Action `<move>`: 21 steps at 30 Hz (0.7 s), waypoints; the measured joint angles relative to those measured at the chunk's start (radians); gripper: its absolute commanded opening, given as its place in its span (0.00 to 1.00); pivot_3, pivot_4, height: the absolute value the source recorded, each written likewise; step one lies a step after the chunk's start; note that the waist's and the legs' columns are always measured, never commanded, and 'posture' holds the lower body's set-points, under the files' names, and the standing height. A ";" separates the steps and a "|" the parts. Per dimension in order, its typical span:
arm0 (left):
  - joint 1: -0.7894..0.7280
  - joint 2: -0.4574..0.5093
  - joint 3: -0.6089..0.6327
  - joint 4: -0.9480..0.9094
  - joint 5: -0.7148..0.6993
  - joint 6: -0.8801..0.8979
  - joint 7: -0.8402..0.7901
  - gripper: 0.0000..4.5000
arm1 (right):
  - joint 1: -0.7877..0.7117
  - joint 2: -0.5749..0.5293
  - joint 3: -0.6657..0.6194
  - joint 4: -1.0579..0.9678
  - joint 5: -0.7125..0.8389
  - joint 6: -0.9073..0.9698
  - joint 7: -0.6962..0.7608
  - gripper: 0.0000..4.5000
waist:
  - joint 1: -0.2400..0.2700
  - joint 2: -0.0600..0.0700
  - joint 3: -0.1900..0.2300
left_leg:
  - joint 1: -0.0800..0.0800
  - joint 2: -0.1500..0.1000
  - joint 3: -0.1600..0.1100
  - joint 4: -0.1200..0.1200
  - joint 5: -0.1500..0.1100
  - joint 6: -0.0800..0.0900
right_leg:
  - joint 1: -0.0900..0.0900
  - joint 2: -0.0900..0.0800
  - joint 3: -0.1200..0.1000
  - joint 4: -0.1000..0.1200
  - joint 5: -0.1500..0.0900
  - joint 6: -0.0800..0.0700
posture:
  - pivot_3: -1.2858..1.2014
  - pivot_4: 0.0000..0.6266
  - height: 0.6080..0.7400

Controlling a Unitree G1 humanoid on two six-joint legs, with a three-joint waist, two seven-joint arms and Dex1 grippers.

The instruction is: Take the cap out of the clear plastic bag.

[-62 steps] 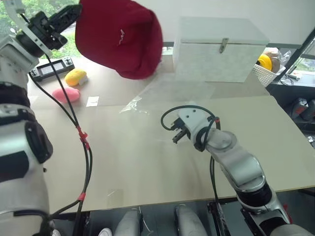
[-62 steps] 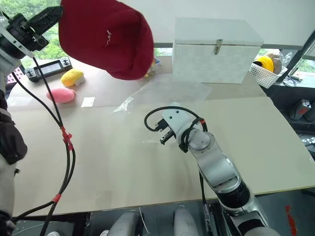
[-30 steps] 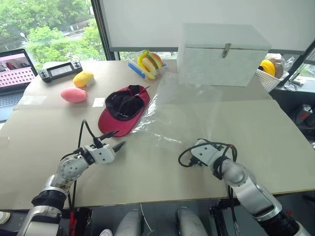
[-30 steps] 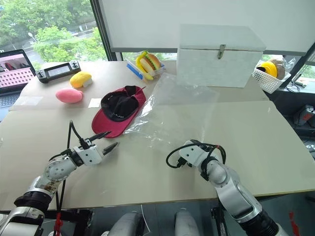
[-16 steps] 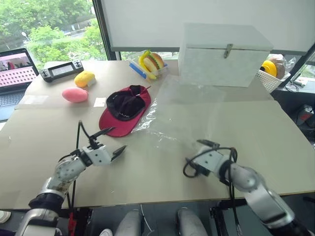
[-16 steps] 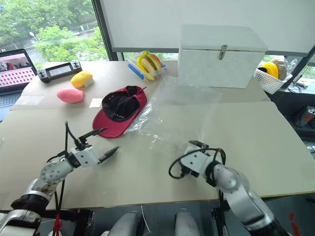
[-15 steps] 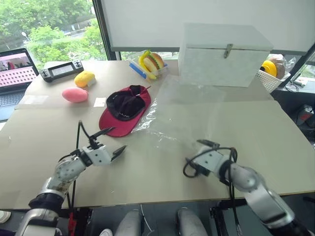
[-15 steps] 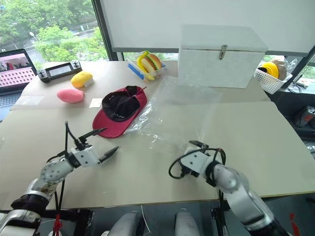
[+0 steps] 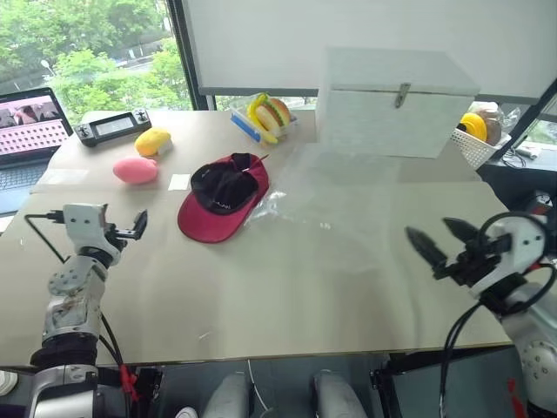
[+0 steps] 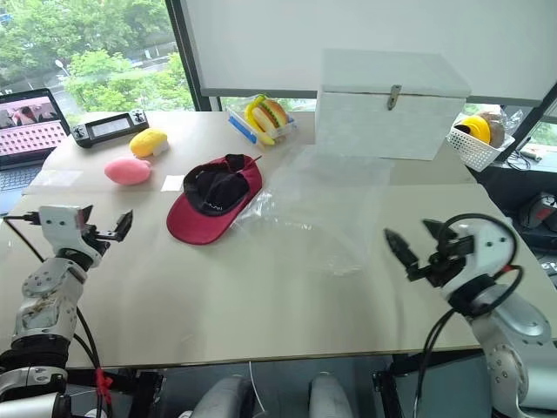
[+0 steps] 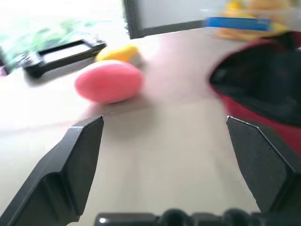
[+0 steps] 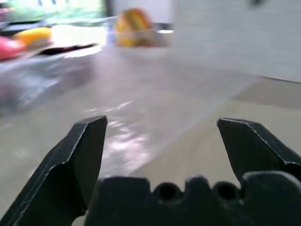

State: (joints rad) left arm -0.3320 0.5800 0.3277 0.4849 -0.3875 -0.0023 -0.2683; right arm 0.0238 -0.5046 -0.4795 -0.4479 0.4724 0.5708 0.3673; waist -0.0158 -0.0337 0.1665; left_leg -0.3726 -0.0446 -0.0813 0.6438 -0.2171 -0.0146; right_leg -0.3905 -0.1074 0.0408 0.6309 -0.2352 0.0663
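A red baseball cap point(image 9: 224, 199) lies upside down on the beige table point(image 9: 287, 296), black lining facing up, just beside the clear plastic bag point(image 10: 320, 205), which is spread flat to its right in front of a white lidded box point(image 9: 396, 102). The left gripper point(image 11: 164, 141) hovers at the table's left edge, fingers spread wide and empty, facing a pink rounded toy point(image 11: 109, 81). The right gripper point(image 9: 444, 245) hangs at the right edge, jaws likewise wide apart, holding nothing.
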 measured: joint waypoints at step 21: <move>-0.104 -0.159 0.061 0.248 0.090 -0.126 0.090 0.99 | 0.048 0.116 0.191 0.270 -0.411 -0.303 -0.239 1.00 | 0.005 0.011 -0.007 | 0.002 -0.003 0.002 -0.001 -0.001 0.001 | 0.002 -0.002 0.001 -0.002 0.000 -0.001 | 0.52 0.24 1.00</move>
State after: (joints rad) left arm -0.4360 0.4213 0.3888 0.7327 -0.2972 -0.1285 -0.1786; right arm 0.0718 -0.3891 -0.2883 -0.1778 0.0612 0.2676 0.1282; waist -0.0107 -0.0224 0.1598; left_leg -0.3707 -0.0479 -0.0795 0.6429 -0.2181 -0.0139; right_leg -0.3885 -0.1097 0.0417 0.6292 -0.2348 0.0655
